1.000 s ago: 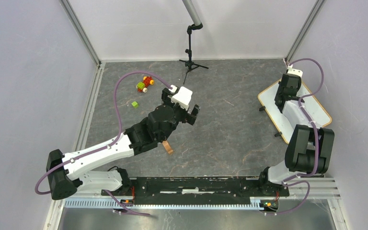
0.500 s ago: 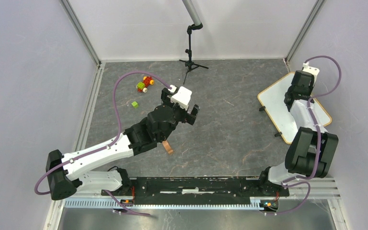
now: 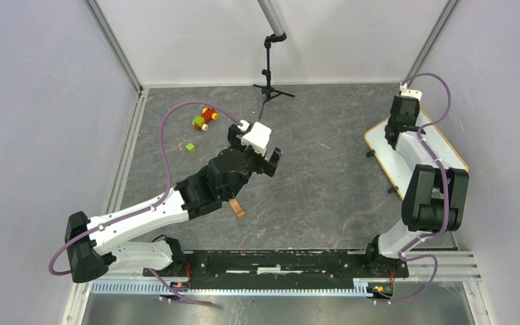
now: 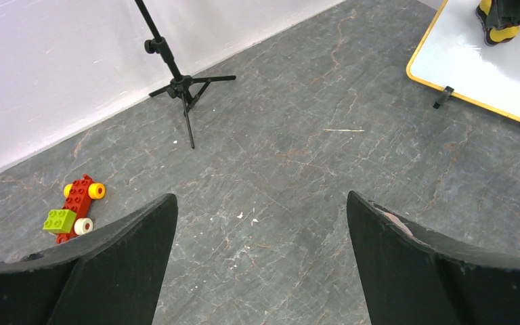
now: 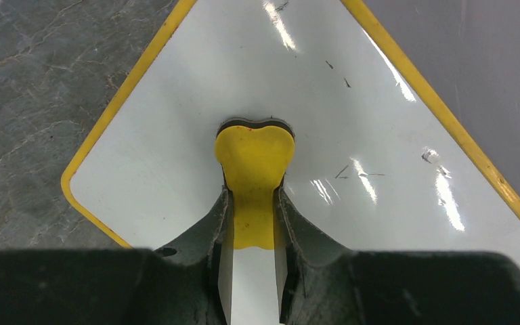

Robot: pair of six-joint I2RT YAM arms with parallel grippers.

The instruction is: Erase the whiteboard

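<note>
The whiteboard (image 3: pixel 384 150) leans at a slant at the table's right side, white with a tan-yellow frame; it also shows in the right wrist view (image 5: pixel 176 135) and the left wrist view (image 4: pixel 474 61). My right gripper (image 3: pixel 395 133) (image 5: pixel 253 193) is shut on a yellow eraser (image 5: pixel 254 157), which presses on the board near its far left corner. A few short dark marks (image 5: pixel 345 169) show to the eraser's right. My left gripper (image 3: pixel 271 162) (image 4: pixel 261 196) is open and empty, above the middle of the table.
A red and green brick toy car (image 3: pixel 204 118) (image 4: pixel 74 206) and a loose green brick (image 3: pixel 190 147) sit at the far left. A black tripod stand (image 3: pixel 269 74) stands at the back. A small brown block (image 3: pixel 237 207) lies under the left arm.
My right gripper swept right across the board with the eraser, then back left toward the far left corner. The left arm has not moved.
</note>
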